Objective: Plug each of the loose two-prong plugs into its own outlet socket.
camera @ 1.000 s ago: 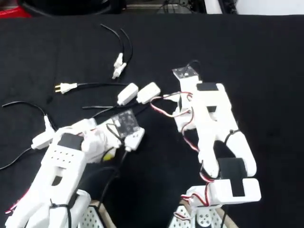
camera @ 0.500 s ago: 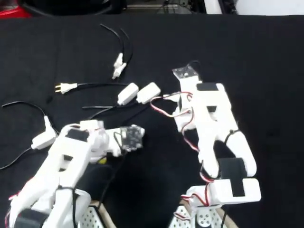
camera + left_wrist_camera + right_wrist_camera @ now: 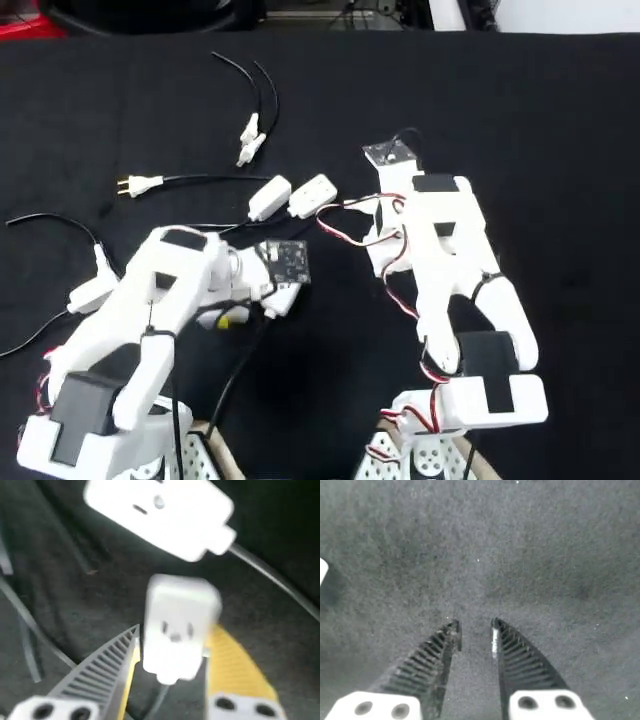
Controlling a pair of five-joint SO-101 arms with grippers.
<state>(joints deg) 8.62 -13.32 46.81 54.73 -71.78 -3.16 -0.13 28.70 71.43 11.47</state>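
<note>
closing on a socket (image 3: 179,611), seemingly: left tool (image 3: 172,650)

Black table (image 3: 560,120), perhaps felt-covered

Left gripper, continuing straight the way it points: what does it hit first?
The left gripper, closing on a white socket, points toward a second white socket lying on the black cloth. That socket likely comes first, though depth is unclear.
</note>
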